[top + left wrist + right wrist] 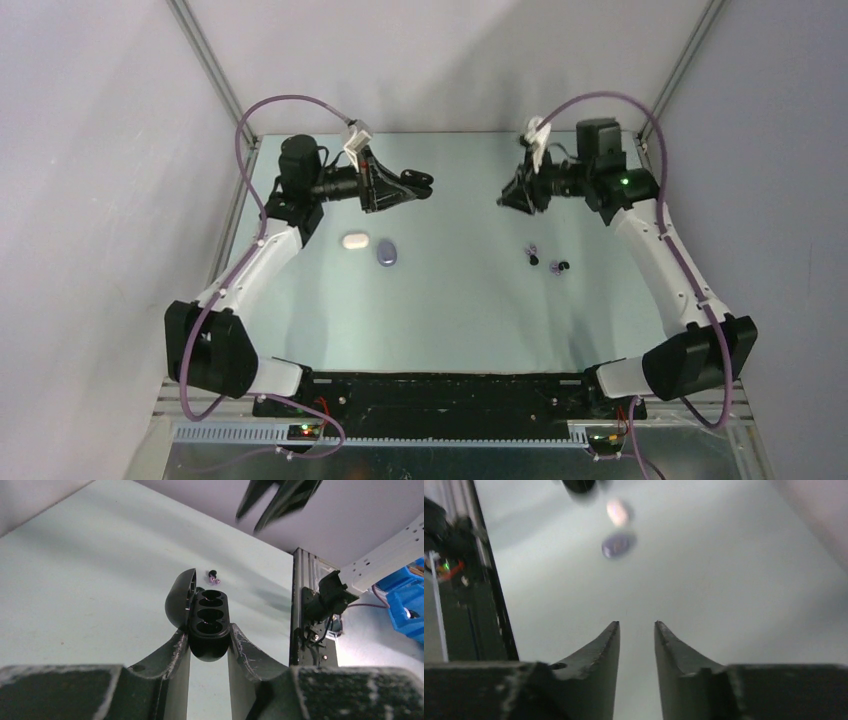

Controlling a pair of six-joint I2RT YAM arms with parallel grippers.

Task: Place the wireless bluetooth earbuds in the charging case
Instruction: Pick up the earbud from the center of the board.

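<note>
My left gripper (420, 184) is shut on an open black charging case (210, 622), held above the table at the back left. Its lid (180, 597) stands open to the left and the sockets look empty. Small earbuds lie on the table at the right: two small clusters, each purple and black. They show far off in the left wrist view (214, 578). My right gripper (509, 199) hangs above and behind the buds. In the right wrist view its jaws (636, 626) stand apart with nothing between them.
A white oval case (354, 240) and a purple oval case (386, 253) lie closed on the table below my left gripper; both show blurred in the right wrist view, white (618, 511) and purple (618, 545). Metal frame rails border the table on both sides.
</note>
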